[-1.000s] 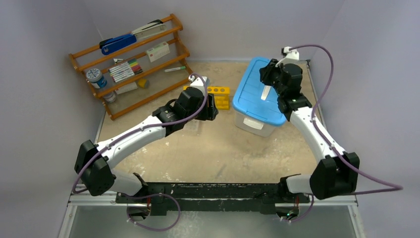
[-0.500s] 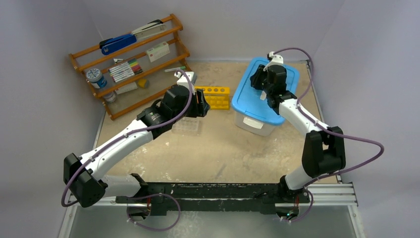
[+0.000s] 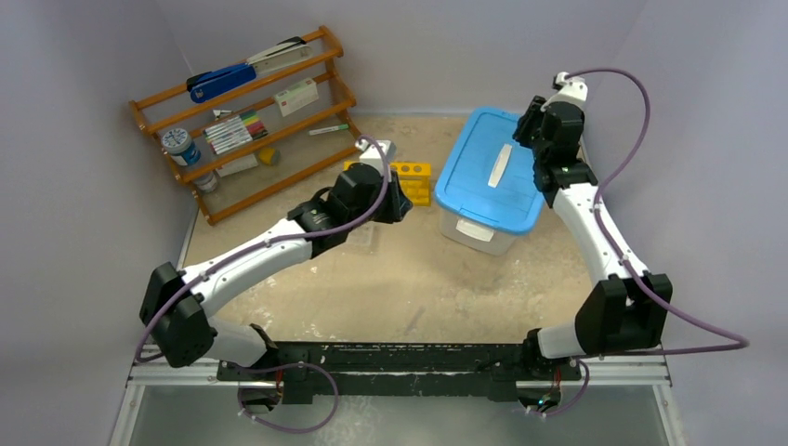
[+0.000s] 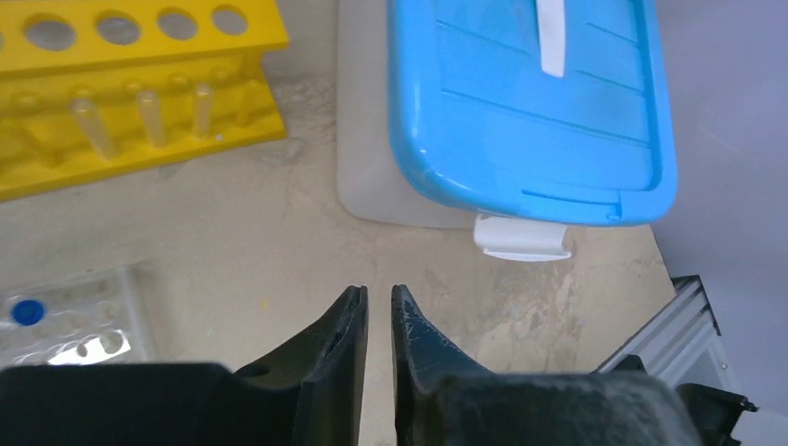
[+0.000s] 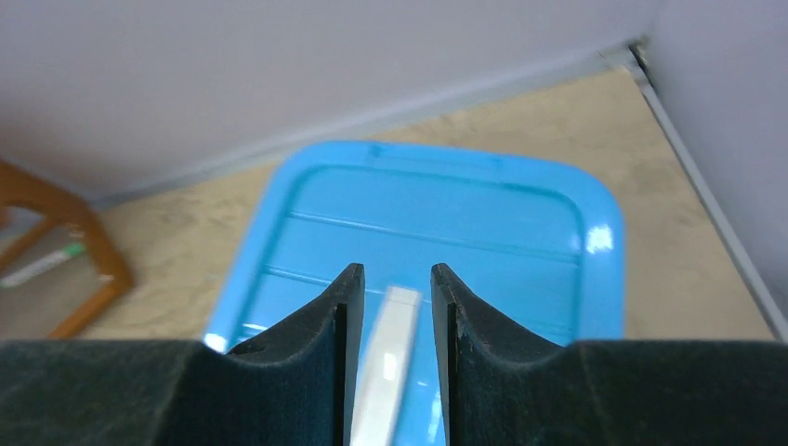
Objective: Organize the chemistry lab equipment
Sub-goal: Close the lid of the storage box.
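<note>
The chemistry lab equipment in view lies entirely to the left of the blue-lidded bin [image 3: 491, 177], on the sandy table [image 3: 418, 279]. Nearest the arm bases is the clear tube tray [image 4: 79, 316]. It sits left of the bin and well apart from it, partly covered by the left arm in the overhead view, with one blue-capped tube [image 4: 28, 311] standing in it. The left gripper [image 4: 376, 293] hangs over bare table between the tray and the bin's near-left corner. Its jaws are drawn in to a narrow slit, and nothing is between them. Beyond the tray is the yellow six-hole rack [image 4: 139, 84], just beside the bin's left wall. Three clear tubes [image 4: 149, 116] show through its open front. The bin's lid is in place. A white latch [image 4: 520, 239] is on its near end, and a white handle [image 3: 500, 165] runs along the lid's middle. The right gripper [image 5: 395, 274] is raised above the bin's far-right corner. Its jaws are parted and grasp nothing; the handle appears through the gap, blurred and lower down. Farthest, at the far left of the bin, a wooden shelf [image 3: 279, 178] holds a blue stapler [image 3: 221, 82] and markers [image 3: 232, 132].
</note>
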